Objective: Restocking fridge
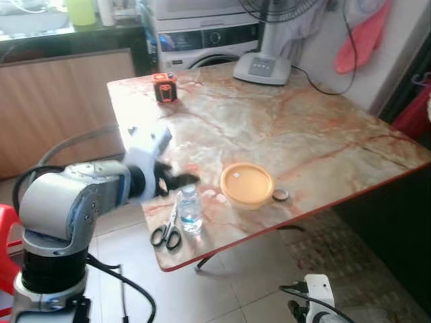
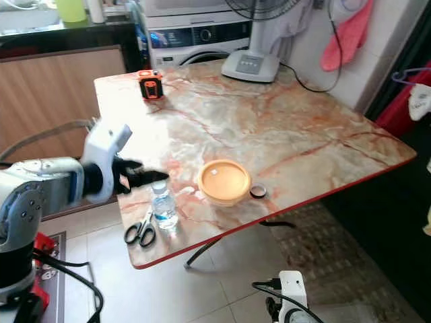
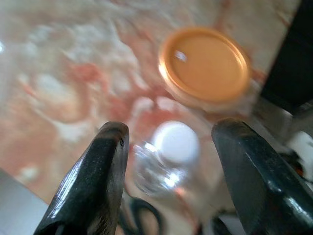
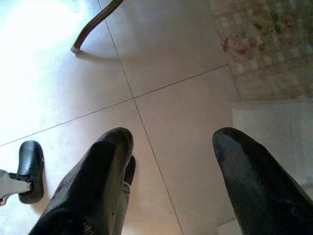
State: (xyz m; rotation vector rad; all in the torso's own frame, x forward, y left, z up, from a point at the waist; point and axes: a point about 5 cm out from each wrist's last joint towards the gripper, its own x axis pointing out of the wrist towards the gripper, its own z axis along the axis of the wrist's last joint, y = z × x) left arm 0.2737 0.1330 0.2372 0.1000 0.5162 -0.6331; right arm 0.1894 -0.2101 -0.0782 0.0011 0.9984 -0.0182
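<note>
A small clear water bottle (image 1: 190, 210) with a white cap stands upright near the front edge of the marble table (image 1: 283, 128). My left gripper (image 1: 180, 180) hovers just above and to the left of its cap, fingers open. In the left wrist view the bottle's cap (image 3: 176, 142) lies between the two black fingers (image 3: 93, 176), with nothing held. A round yellow-lidded container (image 1: 247, 185) sits to the right of the bottle. My right gripper (image 4: 168, 161) hangs open over the tiled floor.
Black-handled scissors (image 1: 166, 232) lie at the table's front edge beside the bottle. A small ring-shaped object (image 1: 280, 195) lies right of the container. An orange tape measure (image 1: 165, 87) and a fan base (image 1: 262, 67) stand at the back. A washing machine (image 1: 202, 40) is behind.
</note>
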